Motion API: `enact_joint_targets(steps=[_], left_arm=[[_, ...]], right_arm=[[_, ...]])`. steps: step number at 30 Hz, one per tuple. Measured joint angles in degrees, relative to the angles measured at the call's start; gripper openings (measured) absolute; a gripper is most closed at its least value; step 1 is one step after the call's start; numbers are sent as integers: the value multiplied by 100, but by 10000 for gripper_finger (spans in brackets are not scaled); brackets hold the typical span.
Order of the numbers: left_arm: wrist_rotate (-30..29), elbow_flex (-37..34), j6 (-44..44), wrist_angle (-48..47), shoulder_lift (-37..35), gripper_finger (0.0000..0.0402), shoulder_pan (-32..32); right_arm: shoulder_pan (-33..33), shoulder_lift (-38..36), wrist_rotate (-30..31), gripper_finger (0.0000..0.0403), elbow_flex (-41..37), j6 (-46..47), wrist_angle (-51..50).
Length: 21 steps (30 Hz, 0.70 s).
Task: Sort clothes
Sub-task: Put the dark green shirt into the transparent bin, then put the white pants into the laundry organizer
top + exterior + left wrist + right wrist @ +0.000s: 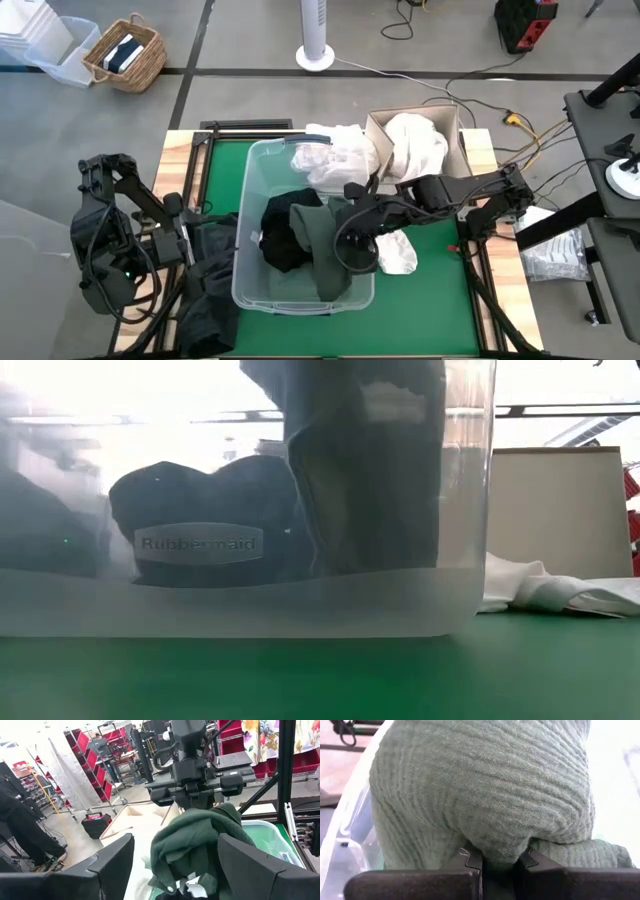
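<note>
A clear plastic tub (250,285) stands mid-table. In it lie a black garment (285,235), white clothes (335,155) at its far end, and a dark green garment (330,255). My right gripper (352,203) is over the tub's right side, shut on the green garment, which also shows in the left wrist view (200,840) and the low view (365,460). My left gripper (175,865) is open and empty at the tub's left side (195,240). Another white garment (397,252) lies on the green mat to the tub's right. My right gripper pinches a bunched fold of the dark green garment (500,851) between its two fingers. The fingers (192,805) come from above, pointing down. The garment hangs below them in a heap of folds, and its lower part reaches down into the tub (360,550).
A beige cardboard box (452,125) holding white clothes (415,145) stands at the far right. Dark clothes (210,295) lie on the table left of the tub, under my left arm. Cables run along the table's right edge.
</note>
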Motion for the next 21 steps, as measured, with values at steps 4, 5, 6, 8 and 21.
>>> enact_joint_targets(steps=[4,5,6,8,21], left_arm=[[4,-40,-2,-1,0,263,0],[10,-46,-4,-10,0,263,0],[15,-48,-43,-16,2,263,0],[13,-54,-96,-62,11,263,0],[13,-90,-221,-184,17,263,0]], right_arm=[[0,35,-68,31,-28,-12,-123],[0,46,-68,31,-42,-15,-133],[0,55,-66,31,-45,-16,-118],[0,67,-66,42,-47,-17,-114],[0,150,-18,205,-49,-176,165]])
